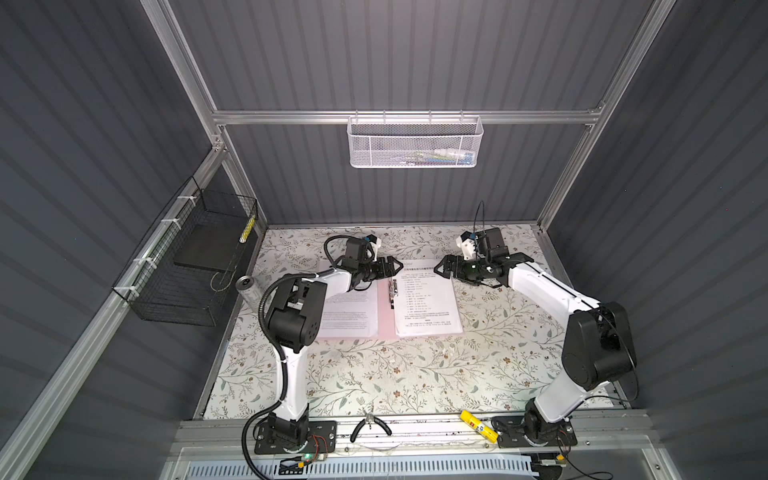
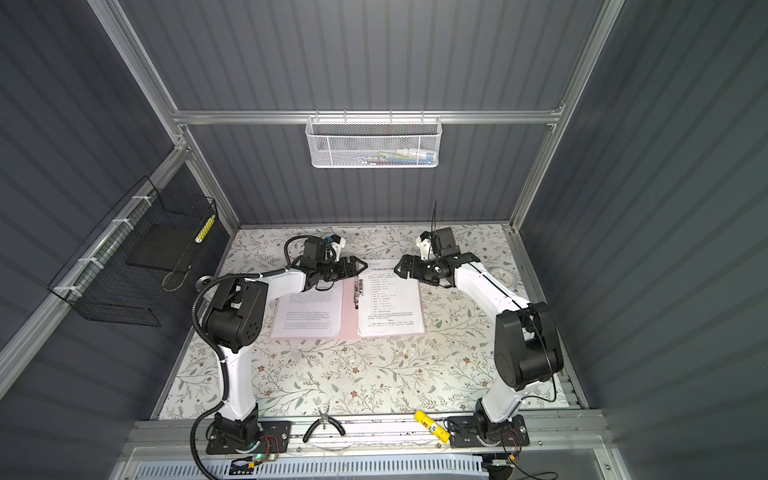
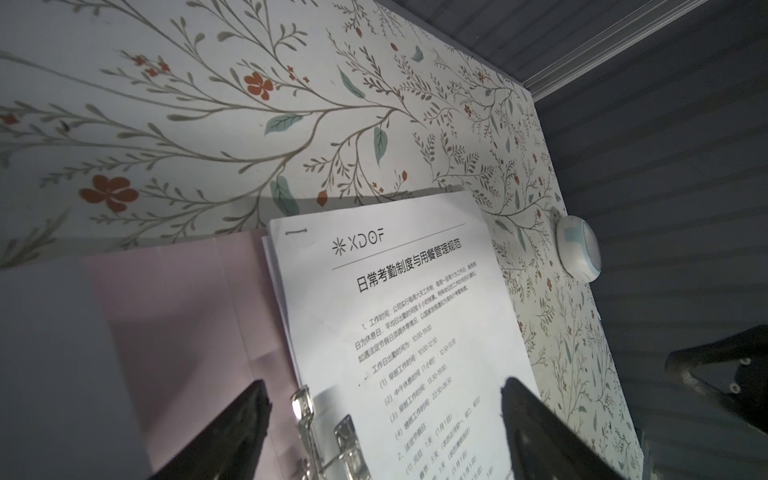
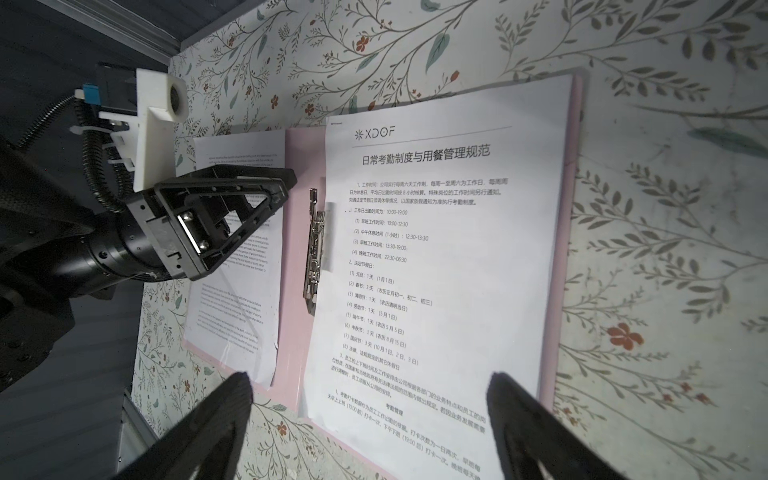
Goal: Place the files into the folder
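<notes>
- In both top views: folder point(image 1: 385, 320) lies open under left gripper point(image 1: 390, 266) and right gripper point(image 1: 441, 266); files point(image 1: 424, 299) rest on both leaves.
- Left wrist view: left gripper released, empty, just above the clip point(image 3: 328, 432).
- Right wrist view: right gripper released, empty, over the files; clipping unclear, and closing likely remains.

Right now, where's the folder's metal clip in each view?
Top view: clip mid-table, on the folder spine.
Top view: same spot.
Left wrist: clip between the fingers of the left gripper.
Right wrist: mid-frame, beside the left gripper.
Landmark: headed sheet, bordering the clip everywhere.
</notes>
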Available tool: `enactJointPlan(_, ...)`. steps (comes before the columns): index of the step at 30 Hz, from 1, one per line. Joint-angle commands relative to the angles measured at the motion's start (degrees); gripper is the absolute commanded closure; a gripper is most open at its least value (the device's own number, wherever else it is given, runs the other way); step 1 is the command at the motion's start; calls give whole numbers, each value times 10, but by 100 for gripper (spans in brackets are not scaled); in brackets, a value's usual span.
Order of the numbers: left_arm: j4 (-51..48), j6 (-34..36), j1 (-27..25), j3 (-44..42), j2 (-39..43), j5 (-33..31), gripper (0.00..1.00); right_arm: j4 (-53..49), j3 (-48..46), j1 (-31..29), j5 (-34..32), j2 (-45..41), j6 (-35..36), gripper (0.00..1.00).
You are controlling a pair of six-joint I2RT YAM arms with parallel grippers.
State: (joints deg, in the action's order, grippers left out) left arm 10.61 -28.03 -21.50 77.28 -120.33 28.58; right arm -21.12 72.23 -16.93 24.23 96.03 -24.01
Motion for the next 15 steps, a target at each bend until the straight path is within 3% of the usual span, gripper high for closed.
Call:
enactJointPlan(1, -21, 14, -8, 24, -20, 2, 12, -8, 10, -2, 2, 6, 5, 9)
enactJointPlan(15, -26, 13, -11, 21, -29, -23, 12, -8, 0, -2, -3, 4, 2, 9)
